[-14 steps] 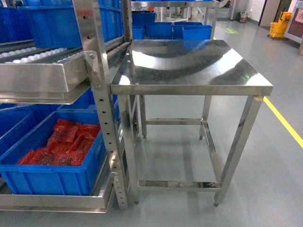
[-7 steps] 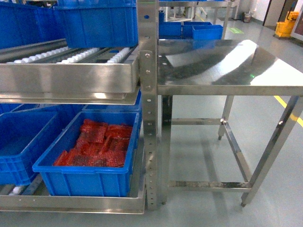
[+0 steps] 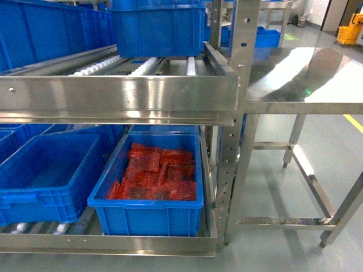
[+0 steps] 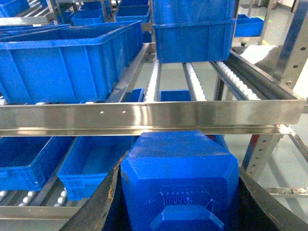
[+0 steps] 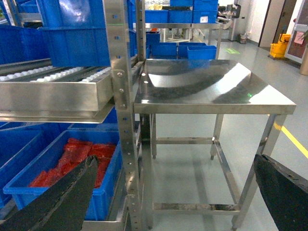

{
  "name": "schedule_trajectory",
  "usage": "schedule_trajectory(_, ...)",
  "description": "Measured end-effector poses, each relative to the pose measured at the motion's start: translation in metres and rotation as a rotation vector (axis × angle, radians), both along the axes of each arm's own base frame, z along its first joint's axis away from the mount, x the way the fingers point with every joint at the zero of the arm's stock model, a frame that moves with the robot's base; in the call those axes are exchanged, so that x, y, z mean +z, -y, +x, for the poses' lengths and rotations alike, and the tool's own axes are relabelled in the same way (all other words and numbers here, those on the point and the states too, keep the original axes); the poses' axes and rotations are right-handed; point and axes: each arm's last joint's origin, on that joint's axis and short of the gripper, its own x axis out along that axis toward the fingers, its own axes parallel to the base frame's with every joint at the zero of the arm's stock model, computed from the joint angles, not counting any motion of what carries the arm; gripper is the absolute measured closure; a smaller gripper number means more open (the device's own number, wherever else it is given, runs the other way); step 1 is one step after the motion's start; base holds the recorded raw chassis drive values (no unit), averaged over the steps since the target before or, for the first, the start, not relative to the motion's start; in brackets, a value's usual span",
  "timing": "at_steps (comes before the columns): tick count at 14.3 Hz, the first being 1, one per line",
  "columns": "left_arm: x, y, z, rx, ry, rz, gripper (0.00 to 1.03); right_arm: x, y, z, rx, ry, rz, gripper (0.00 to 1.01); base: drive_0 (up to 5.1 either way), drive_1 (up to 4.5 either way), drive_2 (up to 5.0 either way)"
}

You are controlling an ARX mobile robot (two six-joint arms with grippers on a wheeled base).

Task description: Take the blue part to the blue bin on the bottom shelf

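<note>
Transport is the step you are in: the blue part point(image 4: 180, 185) sits clamped between the dark fingers of the left gripper point(image 4: 179, 211), filling the lower middle of the left wrist view, so that hand is closed on it. The right gripper point(image 5: 173, 192) stands wide apart with nothing between its fingers, looking past the rack upright toward the steel-topped table point(image 5: 211, 98).

The blue bin point(image 3: 48, 173) you want is the open crate on the bottom shelf point(image 3: 108, 242), just beside the crate of red bagged pieces point(image 3: 152, 187), which sits at the shelf's right end by the rack upright point(image 3: 238, 119). The upper roller level point(image 3: 122, 99) overhangs both crates.

Your next move, as I judge it, is to bring the part low enough to pass under that upper level's front rail, then carry it over the bin's rim before letting go. Watch the rail; clearance looks tight from the wrist view.

Against the head view of a second ago, the base has swung left: the table has slid toward the right edge and the shelf with both crates now fills the left and middle of the frame
</note>
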Motion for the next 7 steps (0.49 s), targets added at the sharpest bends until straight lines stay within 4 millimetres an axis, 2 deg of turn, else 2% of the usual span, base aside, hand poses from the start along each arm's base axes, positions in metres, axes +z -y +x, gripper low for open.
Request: schedule_trajectory(7,-0.0003,0.0001,0.0003,0.000,-0.003,0.001,0.59,-0.0001,0.0000,0.0000,0.000,-0.001,0.000,0.03,-5.1,2.34,2.3)
